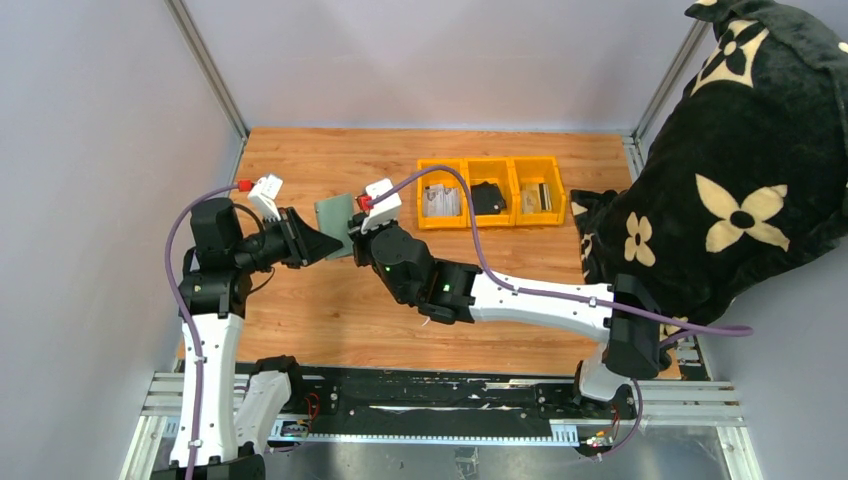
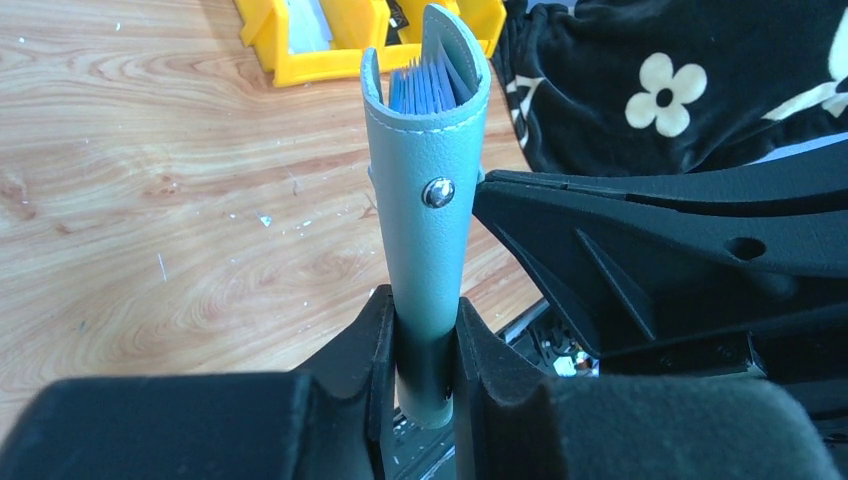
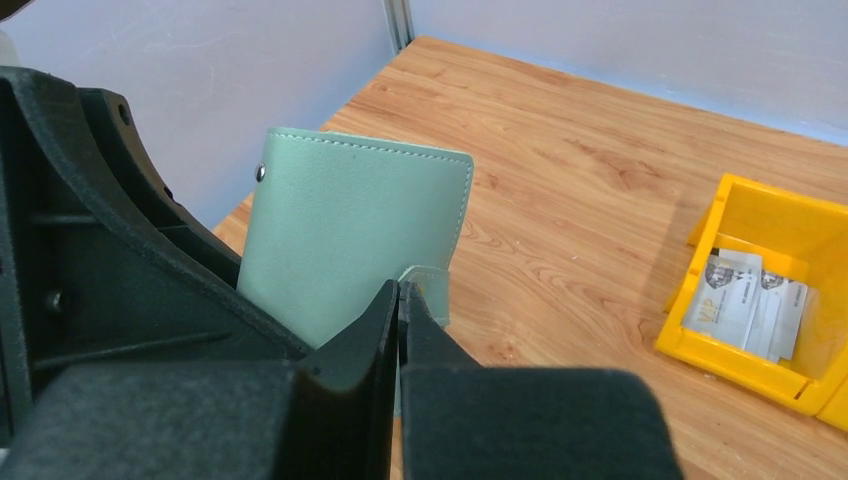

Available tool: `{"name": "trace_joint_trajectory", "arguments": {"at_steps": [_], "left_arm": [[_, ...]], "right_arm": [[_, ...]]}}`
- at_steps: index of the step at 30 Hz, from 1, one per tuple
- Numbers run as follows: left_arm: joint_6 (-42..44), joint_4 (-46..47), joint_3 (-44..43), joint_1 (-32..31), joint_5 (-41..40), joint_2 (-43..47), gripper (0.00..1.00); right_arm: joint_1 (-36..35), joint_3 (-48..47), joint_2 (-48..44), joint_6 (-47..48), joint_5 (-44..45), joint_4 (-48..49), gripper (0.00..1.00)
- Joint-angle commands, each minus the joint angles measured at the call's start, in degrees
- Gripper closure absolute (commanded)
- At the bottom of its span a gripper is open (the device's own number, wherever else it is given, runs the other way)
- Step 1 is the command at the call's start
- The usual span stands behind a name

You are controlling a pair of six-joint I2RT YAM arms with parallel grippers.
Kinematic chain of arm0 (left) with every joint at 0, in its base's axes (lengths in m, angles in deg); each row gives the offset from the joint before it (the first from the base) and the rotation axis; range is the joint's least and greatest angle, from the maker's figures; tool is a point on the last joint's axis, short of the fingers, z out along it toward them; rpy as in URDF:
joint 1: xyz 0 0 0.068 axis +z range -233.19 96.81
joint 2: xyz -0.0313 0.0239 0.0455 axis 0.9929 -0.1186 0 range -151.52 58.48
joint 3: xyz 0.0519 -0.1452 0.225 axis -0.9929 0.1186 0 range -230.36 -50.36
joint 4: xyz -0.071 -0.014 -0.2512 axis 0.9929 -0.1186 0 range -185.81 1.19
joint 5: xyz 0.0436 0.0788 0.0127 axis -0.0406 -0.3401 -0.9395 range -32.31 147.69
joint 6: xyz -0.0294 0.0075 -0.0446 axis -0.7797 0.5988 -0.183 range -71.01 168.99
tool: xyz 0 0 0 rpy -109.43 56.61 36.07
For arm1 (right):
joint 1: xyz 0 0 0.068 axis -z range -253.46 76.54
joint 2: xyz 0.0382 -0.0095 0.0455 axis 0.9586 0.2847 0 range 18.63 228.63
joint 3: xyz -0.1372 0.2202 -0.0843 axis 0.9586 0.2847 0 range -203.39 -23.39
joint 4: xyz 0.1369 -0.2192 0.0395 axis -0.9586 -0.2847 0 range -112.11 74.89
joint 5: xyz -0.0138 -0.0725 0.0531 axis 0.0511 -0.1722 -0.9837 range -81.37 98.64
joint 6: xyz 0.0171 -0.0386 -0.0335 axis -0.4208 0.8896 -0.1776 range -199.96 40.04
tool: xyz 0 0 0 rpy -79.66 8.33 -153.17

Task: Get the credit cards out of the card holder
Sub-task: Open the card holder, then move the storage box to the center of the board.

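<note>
The wooden table fills the middle of the overhead view. Its right side is covered by a big black blanket with cream flowers, but the table's far right corner is in view.

A row of three yellow bins sits at the far side, right of centre. The left one holds pale printed cards and the middle one holds a black lump. What is in the right one is too small to make out.

Both arms meet left of the bins, over the left-centre of the table. There the card holder is held up off the wood.

The left gripper has its jaws nearly together, clamped on the holder's lower end. That end is buried between the fingers.

The right gripper has its jaws pressed fully together, and its tips are at the holder's small clasp tab. The fingers cover the spot, so it is unclear whether the tab is pinched or just behind them. From the right wrist, the left gripper's black body blocks the holder's lower left corner.

The holder's snap stud faces the left wrist camera. The credit cards are still inside. Only their thin edges show, in the gap at the holder's open end, and their faces are hidden.
</note>
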Motion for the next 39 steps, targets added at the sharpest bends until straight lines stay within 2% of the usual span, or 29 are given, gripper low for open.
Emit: {"name": "trace_joint_trajectory", "arguments": {"at_steps": [1,10,13,14,16,17,19,20,22,25,26,34,39], "left_arm": [[-1.21,2.76,-3.99,0.03,2.68,0.72,1.00],[-1.90,3.46,-4.82,0.03,4.12,0.92,1.00],[-2.15,4.36,-4.78,0.03,4.93,1.21,1.00],[-2.02,4.70,-4.83,0.03,5.31,1.18,1.00],[-1.82,4.96,-4.92,0.03,6.11,1.09,1.00],[-1.74,5.04,-5.05,0.03,6.40,1.02,1.00],[-1.35,5.13,-5.26,0.03,6.71,1.00,1.00],[-1.10,5.09,-5.42,0.03,6.77,1.04,1.00],[-0.69,5.13,-5.54,0.05,6.89,1.07,1.00],[-0.72,4.96,-5.37,0.05,7.63,1.23,1.00],[-0.70,4.92,-5.37,0.03,7.93,1.47,1.00],[2.33,1.85,-6.03,0.03,9.46,2.93,1.00],[2.23,1.22,-7.03,0.05,9.59,3.27,1.00]], "right_arm": [[0.86,4.05,-1.88,-0.96,4.77,-3.45,1.00],[6.61,9.68,-7.69,-8.10,-0.05,-3.44,1.00],[9.73,11.63,-10.30,-9.78,-7.17,-3.54,0.98],[11.30,12.46,-11.49,-11.47,-10.56,-3.81,0.87],[15.46,14.38,-13.96,-14.37,-18.61,-4.27,0.54],[17.95,15.22,-15.04,-15.32,-22.58,-4.77,0.43],[22.64,15.06,-15.94,-15.76,-27.02,-8.16,0.32],[25.08,13.79,-15.51,-15.74,-27.26,-11.78,0.30],[29.99,11.34,-13.19,-16.34,-27.29,-18.64,0.29],[35.60,9.67,-8.26,-14.43,-26.22,-21.45,0.31],[36.89,8.83,-5.61,-13.19,-25.12,-21.85,0.36],[40.30,-1.57,11.49,-6.27,-14.92,-24.69,0.39],[41.13,-9.18,20.53,-5.99,-10.50,-24.20,0.46]]}}
